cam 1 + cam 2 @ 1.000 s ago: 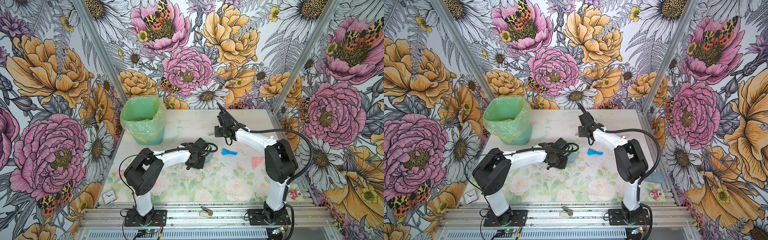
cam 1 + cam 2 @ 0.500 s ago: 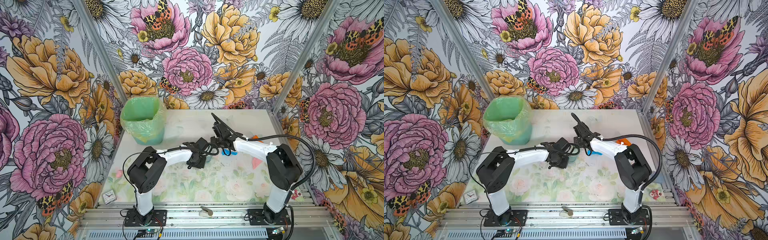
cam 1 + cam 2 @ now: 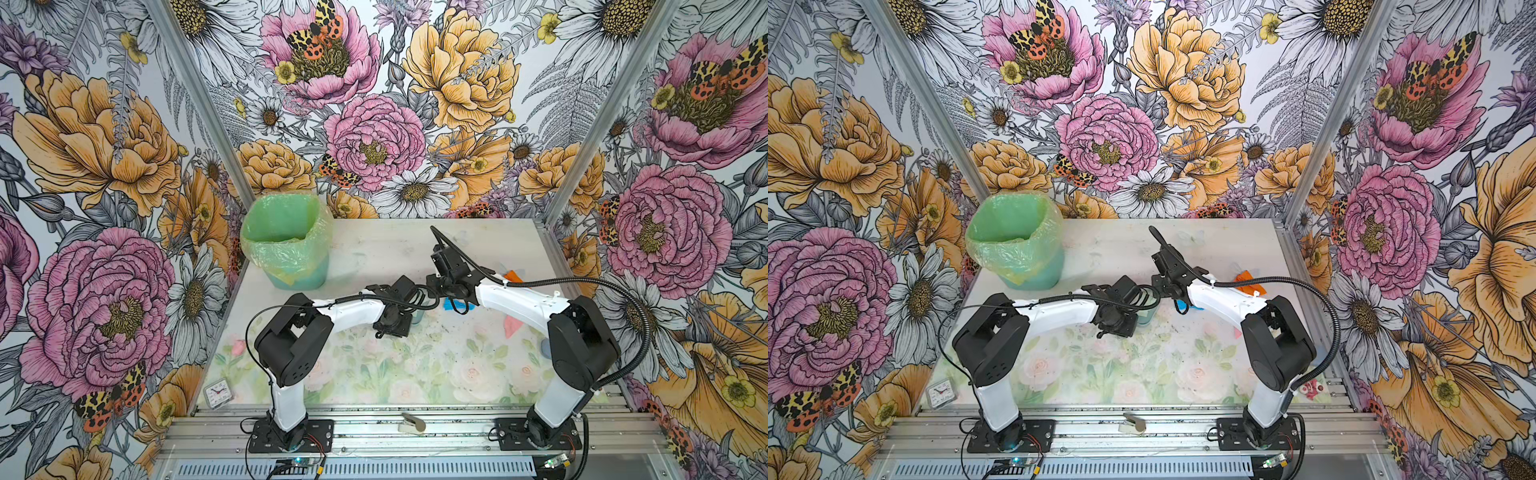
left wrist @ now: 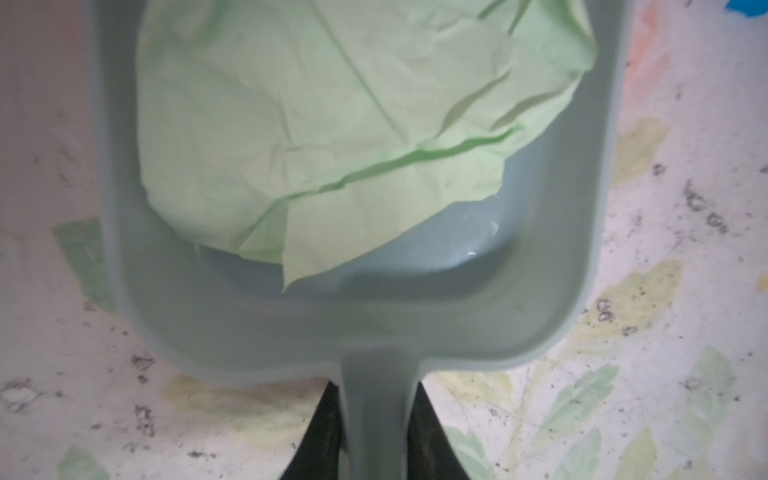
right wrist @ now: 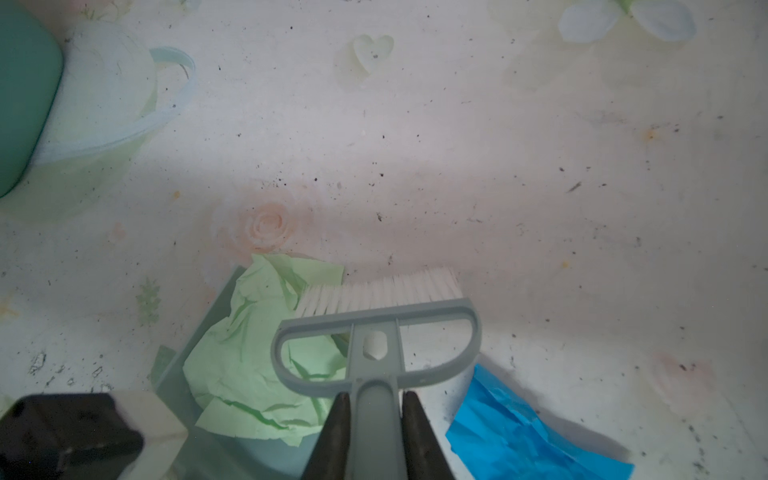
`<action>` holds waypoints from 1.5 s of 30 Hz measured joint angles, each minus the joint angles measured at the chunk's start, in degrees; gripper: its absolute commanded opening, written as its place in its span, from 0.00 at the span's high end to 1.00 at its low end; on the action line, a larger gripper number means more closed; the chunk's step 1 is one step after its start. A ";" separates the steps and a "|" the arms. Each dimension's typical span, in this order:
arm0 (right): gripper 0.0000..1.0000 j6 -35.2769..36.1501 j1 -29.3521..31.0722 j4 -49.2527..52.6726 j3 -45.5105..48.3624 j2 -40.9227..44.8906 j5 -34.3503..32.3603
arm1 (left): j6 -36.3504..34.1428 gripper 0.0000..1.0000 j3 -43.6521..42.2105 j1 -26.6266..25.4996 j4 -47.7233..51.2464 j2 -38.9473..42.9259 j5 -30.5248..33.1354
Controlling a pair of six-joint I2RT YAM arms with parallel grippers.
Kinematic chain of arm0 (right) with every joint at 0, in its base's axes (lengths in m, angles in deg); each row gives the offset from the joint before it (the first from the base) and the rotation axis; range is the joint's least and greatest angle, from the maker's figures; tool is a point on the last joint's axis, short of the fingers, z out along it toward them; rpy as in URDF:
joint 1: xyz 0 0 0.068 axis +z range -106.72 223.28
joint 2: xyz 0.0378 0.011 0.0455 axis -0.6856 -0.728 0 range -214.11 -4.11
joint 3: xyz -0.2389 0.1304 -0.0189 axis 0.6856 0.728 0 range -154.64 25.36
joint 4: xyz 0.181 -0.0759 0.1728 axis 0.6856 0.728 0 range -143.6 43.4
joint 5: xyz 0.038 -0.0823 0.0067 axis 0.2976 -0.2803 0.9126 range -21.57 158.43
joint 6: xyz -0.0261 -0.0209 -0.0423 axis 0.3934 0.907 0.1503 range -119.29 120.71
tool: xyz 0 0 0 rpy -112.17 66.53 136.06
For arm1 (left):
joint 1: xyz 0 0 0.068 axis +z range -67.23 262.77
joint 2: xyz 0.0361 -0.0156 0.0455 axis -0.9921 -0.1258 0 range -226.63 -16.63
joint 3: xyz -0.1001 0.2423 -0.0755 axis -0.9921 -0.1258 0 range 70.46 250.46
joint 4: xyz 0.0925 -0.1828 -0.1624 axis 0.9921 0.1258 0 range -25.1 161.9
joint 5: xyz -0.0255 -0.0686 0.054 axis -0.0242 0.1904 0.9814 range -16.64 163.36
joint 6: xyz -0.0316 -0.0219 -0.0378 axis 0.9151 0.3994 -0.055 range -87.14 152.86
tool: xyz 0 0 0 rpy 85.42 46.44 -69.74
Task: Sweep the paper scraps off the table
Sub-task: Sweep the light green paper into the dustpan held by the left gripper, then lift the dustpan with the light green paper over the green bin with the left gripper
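Your left gripper [image 4: 376, 415] is clamping shut on the handle of the grey dustpan [image 4: 374, 324], which is sitting on the surface [image 4: 62, 332]. A pale green scrap [image 4: 332, 124] is lying inside the pan, filling most of it. Your right gripper [image 5: 378, 409] is clamping the handle of the brush [image 5: 376, 332], and its white bristles are touching that scrap's edge at the pan mouth. A blue scrap [image 5: 519, 432] is lying on the surface just beside the brush. In a top view, an orange scrap [image 3: 514, 275] and a pink scrap [image 3: 512, 326] are lying near the right arm, well apart from the bin [image 3: 286, 245].
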 measured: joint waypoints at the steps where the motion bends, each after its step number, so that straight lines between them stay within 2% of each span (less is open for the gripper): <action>1: 1.00 -0.04 -0.72 0.20 0.07 0.66 0.26 | 0.00 0.96 -0.15 -0.04 0.00 0.48 0.48; 17: 1.00 -1.03 -9.49 0.63 1.51 13.18 1.07 | 0.11 0.96 -0.63 -0.09 1.16 8.48 5.07; 30: 1.00 -0.83 -10.93 1.09 3.32 13.79 2.36 | -2.84 0.94 7.08 0.68 10.34 15.23 8.72; 36: 1.00 -0.81 -11.04 1.09 3.32 13.44 2.62 | -4.90 0.94 11.65 4.26 13.79 20.02 9.73; 45: 1.00 -0.81 -11.04 1.11 3.32 11.58 3.50 | -7.56 0.93 15.61 13.79 16.70 25.99 9.18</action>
